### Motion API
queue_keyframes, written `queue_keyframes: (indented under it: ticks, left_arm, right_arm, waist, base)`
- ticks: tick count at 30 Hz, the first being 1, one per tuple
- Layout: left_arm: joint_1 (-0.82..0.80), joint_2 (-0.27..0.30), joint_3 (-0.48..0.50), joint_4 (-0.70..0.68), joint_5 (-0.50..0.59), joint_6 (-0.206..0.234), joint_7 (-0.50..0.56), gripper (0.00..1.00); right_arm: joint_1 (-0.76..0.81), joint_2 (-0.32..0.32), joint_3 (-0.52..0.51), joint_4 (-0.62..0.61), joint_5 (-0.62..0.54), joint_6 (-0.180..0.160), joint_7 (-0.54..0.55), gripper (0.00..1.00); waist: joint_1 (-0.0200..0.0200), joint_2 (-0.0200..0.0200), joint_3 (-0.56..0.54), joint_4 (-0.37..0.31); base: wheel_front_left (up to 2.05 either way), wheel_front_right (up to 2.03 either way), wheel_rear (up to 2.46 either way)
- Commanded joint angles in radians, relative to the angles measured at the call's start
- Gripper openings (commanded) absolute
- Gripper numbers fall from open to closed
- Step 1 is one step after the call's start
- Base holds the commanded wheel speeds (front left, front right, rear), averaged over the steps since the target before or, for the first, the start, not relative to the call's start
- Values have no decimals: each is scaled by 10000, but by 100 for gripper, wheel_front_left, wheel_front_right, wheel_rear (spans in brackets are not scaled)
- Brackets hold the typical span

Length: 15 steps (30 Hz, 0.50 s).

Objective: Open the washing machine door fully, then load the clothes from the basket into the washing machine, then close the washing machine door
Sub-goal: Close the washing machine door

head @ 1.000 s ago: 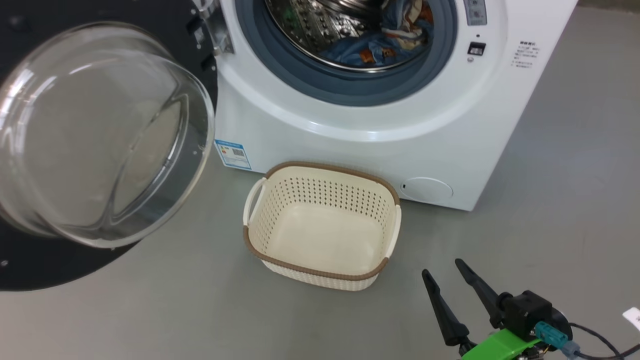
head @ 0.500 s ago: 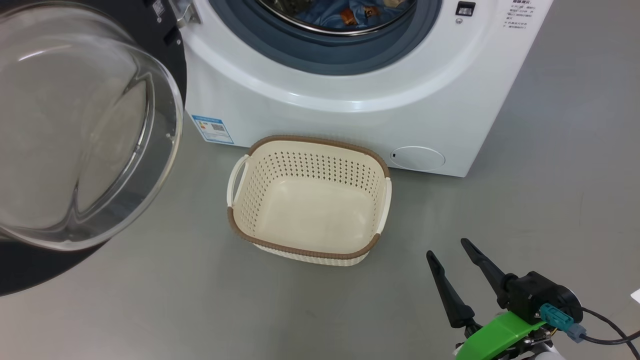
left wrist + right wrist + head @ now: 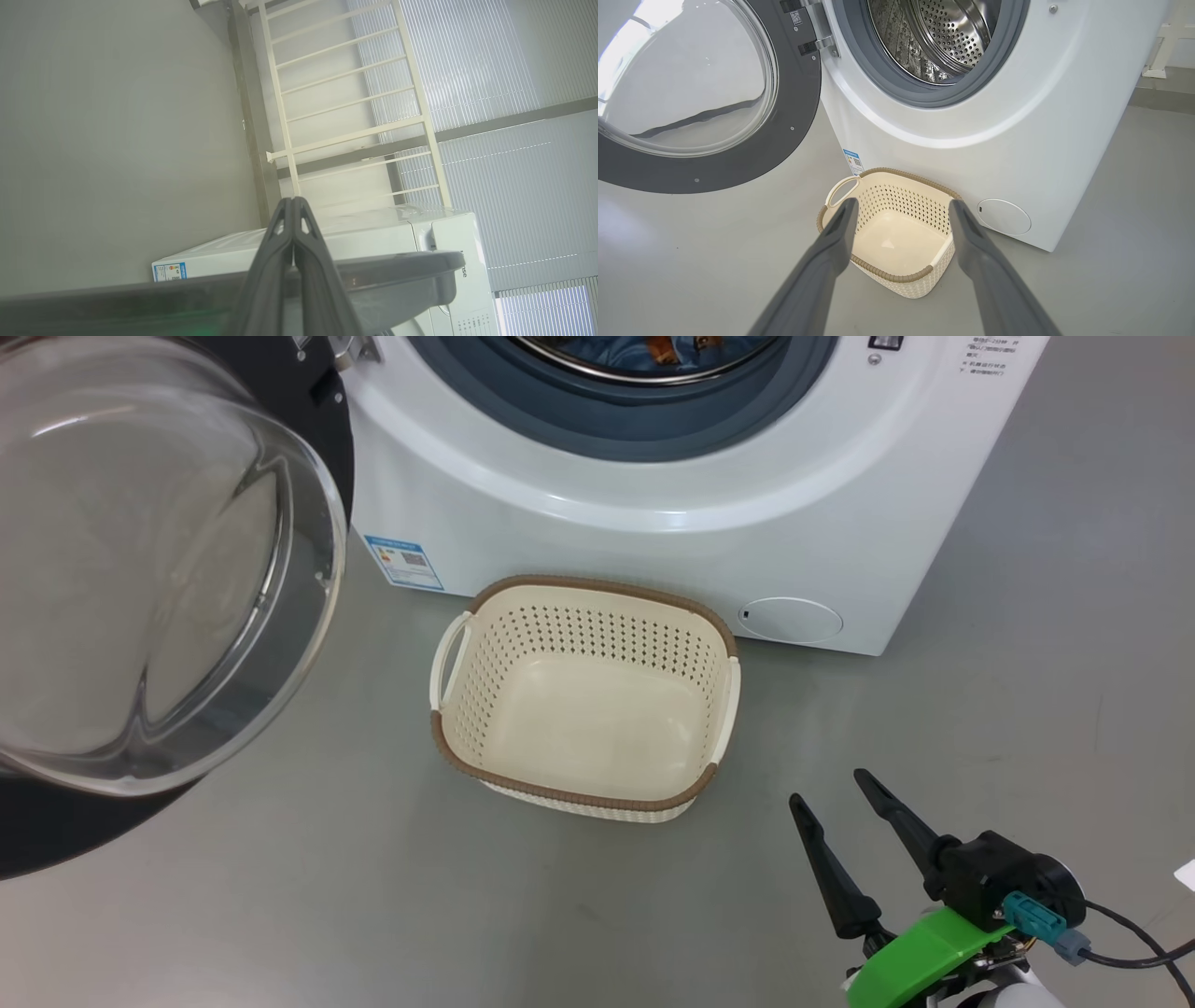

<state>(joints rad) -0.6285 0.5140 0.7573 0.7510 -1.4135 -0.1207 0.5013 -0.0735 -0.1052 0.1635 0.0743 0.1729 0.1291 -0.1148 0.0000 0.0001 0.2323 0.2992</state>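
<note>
The washing machine (image 3: 653,523) stands at the top with its door (image 3: 168,569) swung wide open to the left, glass bowl facing me. Blue clothes (image 3: 653,345) with orange prints lie inside the drum. On the floor in front sits the basket (image 3: 579,588), with nothing in it. My right gripper (image 3: 826,788) hovers open at the lower right, a little right of the basket and apart from it. In the right wrist view the basket (image 3: 906,173) shows between the right gripper's (image 3: 902,204) spread fingers. My left gripper (image 3: 293,200) is shut on nothing, in front of the door's grey edge (image 3: 397,270).
Grey floor surrounds the basket. The open door (image 3: 714,154) takes up the space on the left. A round cap (image 3: 792,620) and a blue label (image 3: 404,562) sit low on the machine's front. A white railing (image 3: 350,93) and blinds stand behind the machine.
The head camera has tilted, so the machine and basket sit higher in the picture. The right gripper stays open in about the same place.
</note>
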Motion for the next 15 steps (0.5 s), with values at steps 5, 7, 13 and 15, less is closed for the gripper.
queue_keyframes:
  ticks: [5,7,13,15]
  left_arm:
    - [404,645,-86,-333,131,-98,-2,0]
    - [434,646,-162,-326,176,-98,24,0]
    - [537,677,-462,-285,295,-99,355,0]
    - [615,702,-514,-274,284,-99,538,0]
  right_arm:
    - [-236,-47,313,-316,-106,16,33,100]
    - [-217,-33,327,-330,-113,16,32,100]
    - [-178,-4,338,-279,-94,16,-10,100]
    - [-160,10,341,-236,-75,16,-40,100]
  waist:
    - [0,-1,-45,-112]
    - [0,-1,-53,-143]
    - [0,-1,-111,-176]
    - [0,-1,-155,-174]
  base:
    - [0,0,0]
    - [0,0,0]
    - [0,0,0]
    - [0,0,0]
